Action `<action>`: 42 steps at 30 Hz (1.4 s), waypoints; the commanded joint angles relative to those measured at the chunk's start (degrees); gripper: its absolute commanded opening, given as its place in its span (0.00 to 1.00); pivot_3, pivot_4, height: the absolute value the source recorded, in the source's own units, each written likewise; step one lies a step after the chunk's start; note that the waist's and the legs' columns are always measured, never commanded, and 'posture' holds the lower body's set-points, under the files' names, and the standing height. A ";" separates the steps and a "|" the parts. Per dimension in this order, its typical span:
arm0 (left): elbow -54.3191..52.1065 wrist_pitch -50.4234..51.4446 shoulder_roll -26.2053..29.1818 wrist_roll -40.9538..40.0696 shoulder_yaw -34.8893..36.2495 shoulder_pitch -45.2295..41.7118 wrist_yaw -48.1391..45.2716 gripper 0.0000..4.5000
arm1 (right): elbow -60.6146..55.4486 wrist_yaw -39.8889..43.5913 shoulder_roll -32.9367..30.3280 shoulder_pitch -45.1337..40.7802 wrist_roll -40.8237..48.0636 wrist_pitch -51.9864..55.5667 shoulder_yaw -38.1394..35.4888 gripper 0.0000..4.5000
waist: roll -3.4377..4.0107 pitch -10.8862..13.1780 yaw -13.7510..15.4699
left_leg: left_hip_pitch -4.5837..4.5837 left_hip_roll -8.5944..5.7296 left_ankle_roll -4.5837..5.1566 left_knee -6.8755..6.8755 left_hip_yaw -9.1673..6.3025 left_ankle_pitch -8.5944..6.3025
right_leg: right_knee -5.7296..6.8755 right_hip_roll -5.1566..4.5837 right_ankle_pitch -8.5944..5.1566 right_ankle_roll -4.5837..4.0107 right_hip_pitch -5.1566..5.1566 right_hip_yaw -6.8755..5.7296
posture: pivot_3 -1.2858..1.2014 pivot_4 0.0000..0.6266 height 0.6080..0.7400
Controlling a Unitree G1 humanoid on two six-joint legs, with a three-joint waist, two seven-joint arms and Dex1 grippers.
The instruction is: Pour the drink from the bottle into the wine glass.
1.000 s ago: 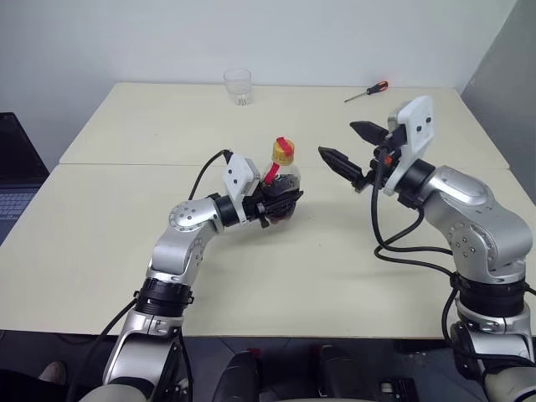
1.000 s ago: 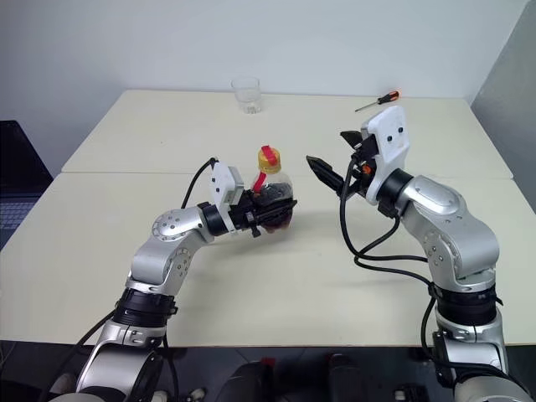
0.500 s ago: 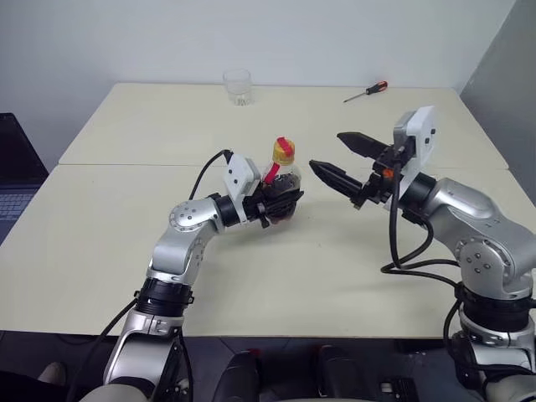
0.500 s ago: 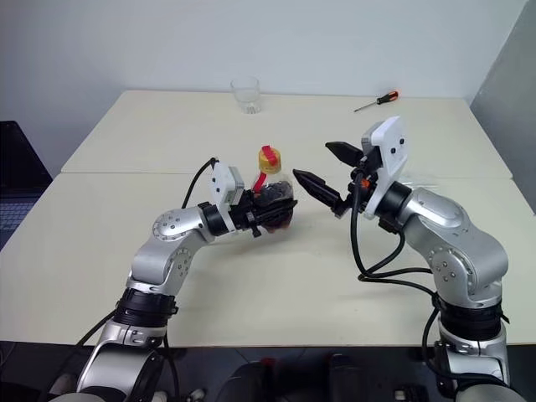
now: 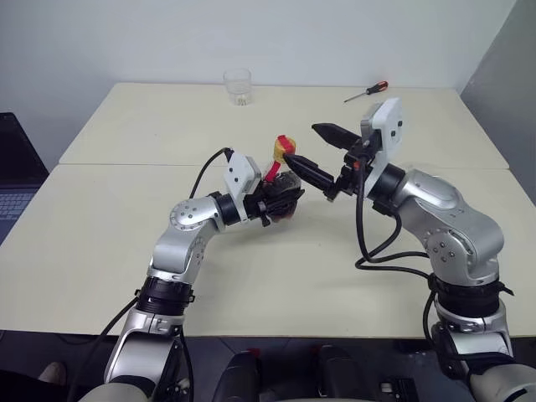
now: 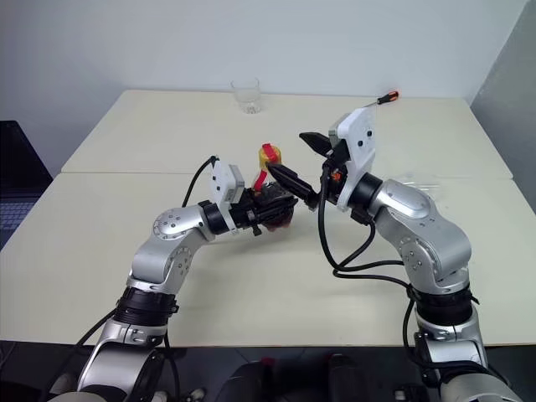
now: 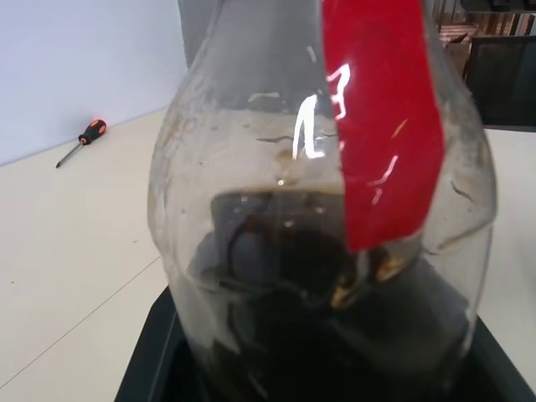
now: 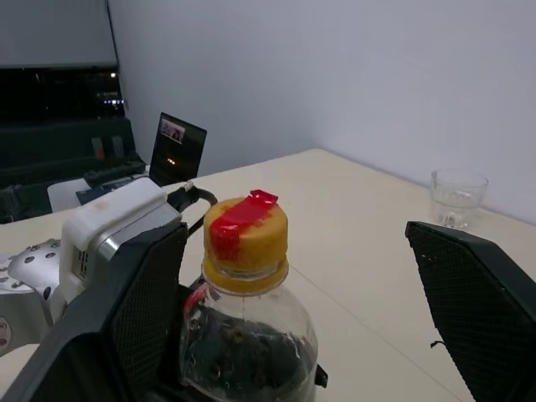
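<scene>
Left eye view has the bottle [image 5: 282, 180] upright near the middle of the cream table [image 5: 126, 251], its round belly clamped between the black fingers of the left gripper [image 5: 283, 199], which reaches in level from the robot's left. Dark, nearly black drink [image 7: 310, 335] sits low in that clear plastic body, well under the shoulder; a red strip of label [image 7: 381, 134] runs down the front, and the yellow cap [image 8: 244, 236] is on, a bit of red tape across its top. And the right gripper [image 5: 313, 151] is right up at the neck, jaws spread wide, one finger [image 5: 306, 170] beside the cap, the other out past it; from the right wrist the two pads stand either side of the cap with clear air between, nothing grasped. At the far edge of the table, well apart from the bottle, stands a short clear tumbler [image 5: 238, 86], empty as far as one can tell. Off to the far right lies a screwdriver [image 5: 366, 91] with a red handle
</scene>
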 commanded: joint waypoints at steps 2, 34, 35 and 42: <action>-3.43 -1.11 -0.13 -0.79 0.77 -0.87 0.17 0.45 | -0.18 -0.08 0.75 -2.00 -1.13 -2.07 0.05 0.99 | 0.00 0.00 0.00 | 0.00 0.00 0.00 0.00 0.00 0.00 | 0.00 0.00 0.00 0.00 0.00 0.00 | 0.52 0.24 1.00; -2.35 -1.78 -0.59 -0.54 0.78 -1.42 -0.01 0.45 | -3.03 0.76 -5.68 2.07 -1.00 -0.42 -3.10 0.99 | 0.00 0.00 0.01 | 0.00 0.00 0.00 0.00 0.01 0.00 | 0.00 0.00 0.00 0.00 0.00 0.00 | 0.52 0.24 1.00; -2.31 -1.82 -0.60 -0.53 0.78 -1.45 -0.03 0.45 | -3.32 0.88 -5.91 2.37 -0.84 -0.25 -3.24 0.99 | 0.00 0.00 0.01 | 0.00 0.00 0.00 0.00 0.01 0.00 | 0.00 0.00 0.00 0.00 0.00 0.01 | 0.52 0.24 1.00; -1.56 -2.22 -0.44 -0.48 0.95 -1.82 -0.23 0.45 | -5.37 2.89 -7.16 4.21 2.98 1.38 -4.97 0.99 | 0.00 0.00 0.01 | -0.01 0.00 0.00 0.00 0.00 0.00 | -0.01 0.00 0.00 0.00 0.00 0.00 | 0.52 0.24 1.00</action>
